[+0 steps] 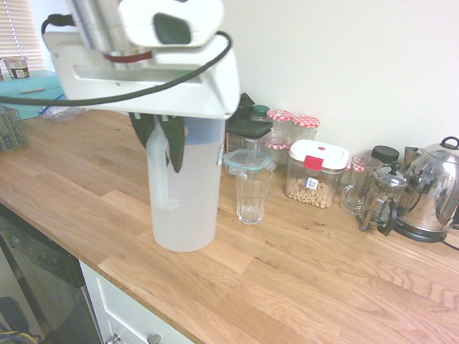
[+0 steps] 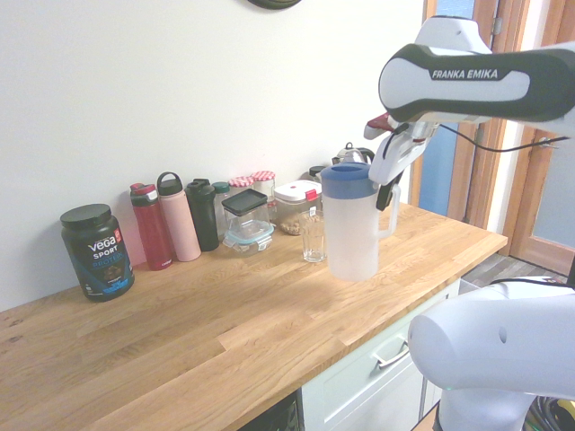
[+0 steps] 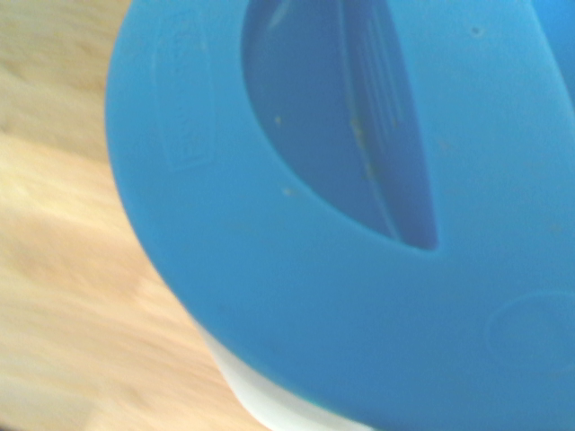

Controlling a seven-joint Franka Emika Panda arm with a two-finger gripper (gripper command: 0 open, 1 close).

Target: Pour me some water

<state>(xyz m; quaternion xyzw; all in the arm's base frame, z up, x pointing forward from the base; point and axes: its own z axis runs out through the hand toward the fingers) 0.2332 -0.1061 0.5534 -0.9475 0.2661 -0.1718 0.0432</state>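
Note:
A tall frosted-white jug (image 1: 192, 201) with a blue lid (image 2: 347, 180) is upright near the counter's front edge. Whether its base touches the wood or hangs just above it, I cannot tell. My gripper (image 1: 161, 147) comes down from above and is shut on the jug's side handle (image 2: 390, 220). The water does not show clearly through the frosted wall. An empty clear drinking glass (image 1: 252, 193) stands on the counter right beside the jug, toward the wall; it also shows as the glass (image 2: 313, 241). The wrist view is filled by the blue lid (image 3: 341, 224) from close above.
Along the wall stand a steel kettle (image 1: 434, 190), a glass French press (image 1: 380, 201), a glass mug (image 1: 355, 188), a food box with a white and red lid (image 1: 315, 175), several jars, drink bottles (image 2: 180, 220) and a black Vega tub (image 2: 97, 251). The wooden counter (image 1: 308, 287) drops off at its front edge.

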